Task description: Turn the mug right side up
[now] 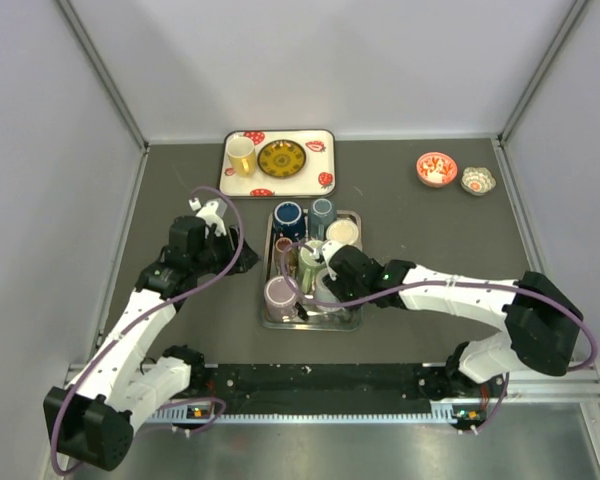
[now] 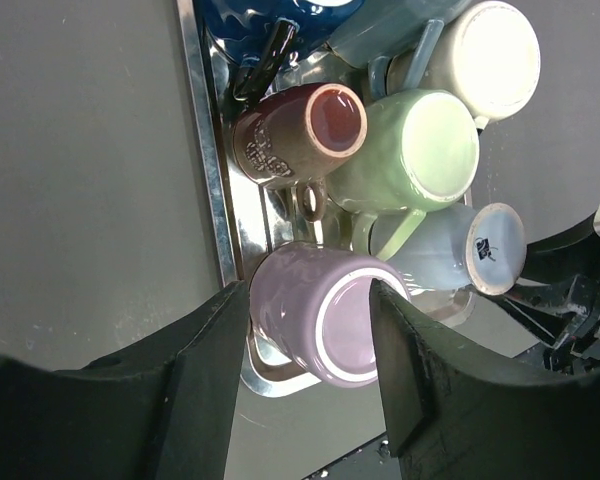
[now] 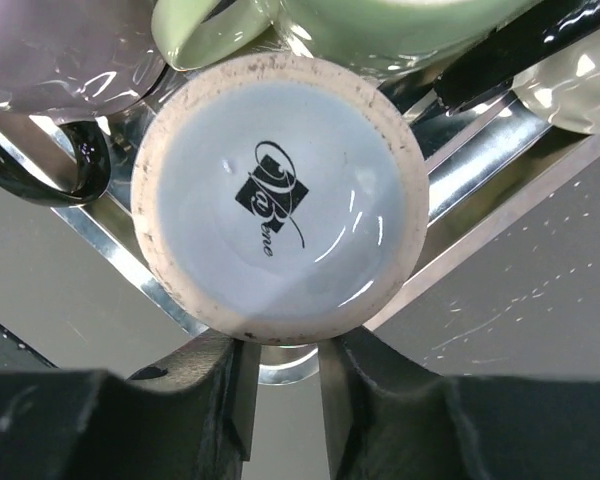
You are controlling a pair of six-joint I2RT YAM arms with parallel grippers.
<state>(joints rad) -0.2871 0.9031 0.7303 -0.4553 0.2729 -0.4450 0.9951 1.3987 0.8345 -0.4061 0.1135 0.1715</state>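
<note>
Step in hand: the grasp, flip not yet done. Target looks like the pale blue mug (image 3: pixel 280 190), bottom up with its printed base facing the wrist camera. It sits in the metal tray (image 2: pixel 208 170) toward the near edge, right of the lilac mug (image 2: pixel 325 320) in the near-left corner and just below the green mug (image 2: pixel 410 150). Those two also show their bases, so the target pick is my read, based on where the right gripper (image 3: pixel 285 345) sits: right at the lower edge of that base. Its fingers (image 3: pixel 215 395) stand a narrow gap apart. Can't tell if they've bitten on the mug wall or handle, since the contact spot is hidden under the base rim. Next move calls for a confirmed pinch, then a straight lift clear of the neighbours before any wrist roll. The mugs are packed touching and the green handle crowds the blue one, so rotating in place would likely knock something. After the roll it needs a bare spot on the tray or the table (image 1: pixel 430 240). Pose: right arm stretched low from its base, reaching left across the table, wrist at the tray's right edge. Left arm is folded at the elbow with the left gripper (image 2: pixel 308 300) held off the tray's left edge, fingers apart on nothing, just framing the lilac mug from a distance.
</note>
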